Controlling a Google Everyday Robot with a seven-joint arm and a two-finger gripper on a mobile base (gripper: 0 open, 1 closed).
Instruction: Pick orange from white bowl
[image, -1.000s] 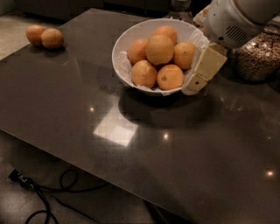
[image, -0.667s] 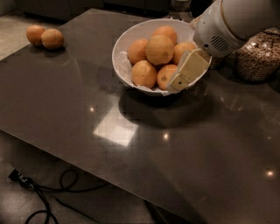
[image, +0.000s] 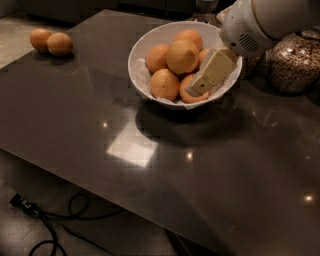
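Gripper (image: 196, 90): above white bowl (image: 145, 37), right of pile (image: 170, 67); whether apart or together, cannot tell.
Risk: nudging pile, rolling orange (image: 182, 56) aside; seizing smaller neighbour (image: 195, 99) instead.

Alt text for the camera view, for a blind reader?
The gripper hangs over the right side of the white bowl, just right of the largest orange in the pile. The bowl sits on a dark table, two loose oranges at far left, a glass jar at right.

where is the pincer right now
In the camera view the pincer is at upper right, angled down above the right side of the white bowl, its tip just below and right of the largest orange atop the pile.
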